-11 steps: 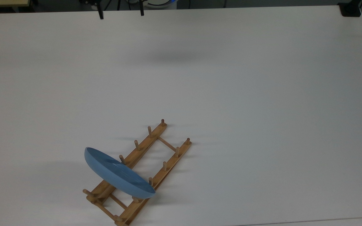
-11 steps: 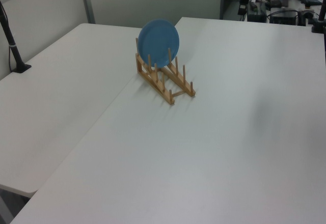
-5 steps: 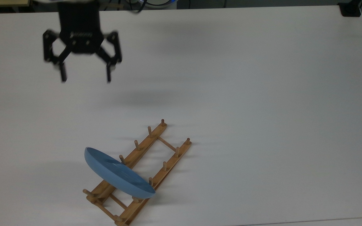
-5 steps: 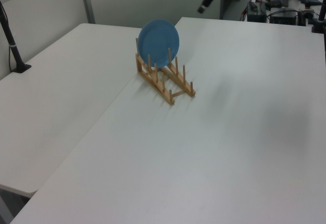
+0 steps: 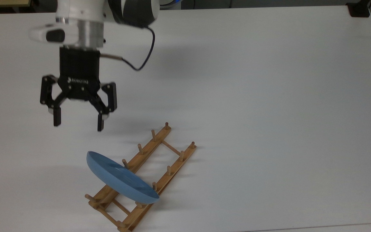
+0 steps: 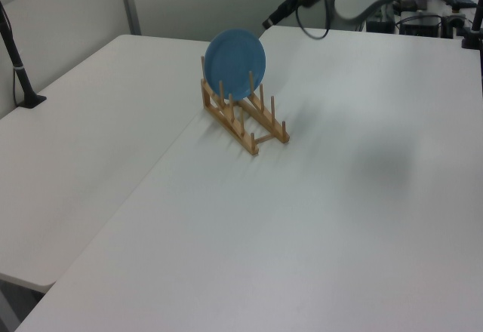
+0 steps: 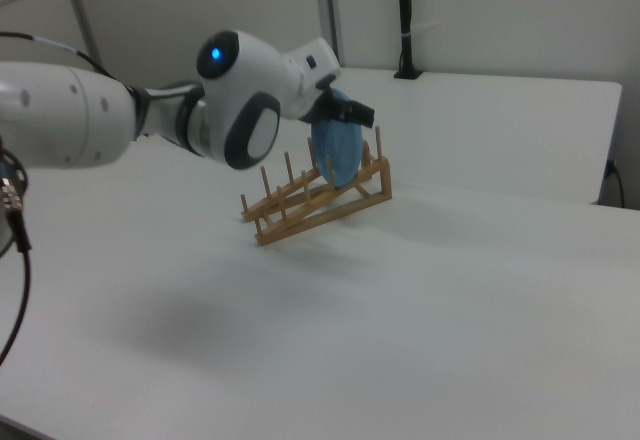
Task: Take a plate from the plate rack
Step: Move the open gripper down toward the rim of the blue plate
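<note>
My pincer (image 5: 77, 123) has come further down the top view since half a second ago, fingers spread wide, gripping nothing, above the plate (image 5: 120, 179). The plate stands upright in the rack (image 5: 159, 161) near the table's (image 5: 269, 80) bottom edge.

I see the light-brown wooden plate rack (image 5: 141, 179) lying on the white worktop (image 5: 269, 96), the round light-blue plate (image 5: 119, 178) standing between pegs at its near end in the top view, the gripper (image 5: 77, 123) hanging apart, up-left
</note>
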Controlling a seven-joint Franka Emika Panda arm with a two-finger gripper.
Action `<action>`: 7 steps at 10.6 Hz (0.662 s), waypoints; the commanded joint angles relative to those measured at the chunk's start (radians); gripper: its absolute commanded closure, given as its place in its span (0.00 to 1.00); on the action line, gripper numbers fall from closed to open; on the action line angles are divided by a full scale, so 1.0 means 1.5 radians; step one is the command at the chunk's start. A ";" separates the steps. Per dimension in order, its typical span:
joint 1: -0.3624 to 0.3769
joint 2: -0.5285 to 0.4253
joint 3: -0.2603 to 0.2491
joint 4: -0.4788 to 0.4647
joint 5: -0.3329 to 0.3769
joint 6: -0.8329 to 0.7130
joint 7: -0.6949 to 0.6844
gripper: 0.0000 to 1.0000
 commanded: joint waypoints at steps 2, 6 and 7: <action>0.017 0.096 -0.006 0.041 0.002 0.123 0.018 0.13; 0.015 0.116 -0.006 0.045 0.005 0.129 0.020 0.39; 0.015 0.128 -0.006 0.059 0.005 0.135 0.020 0.44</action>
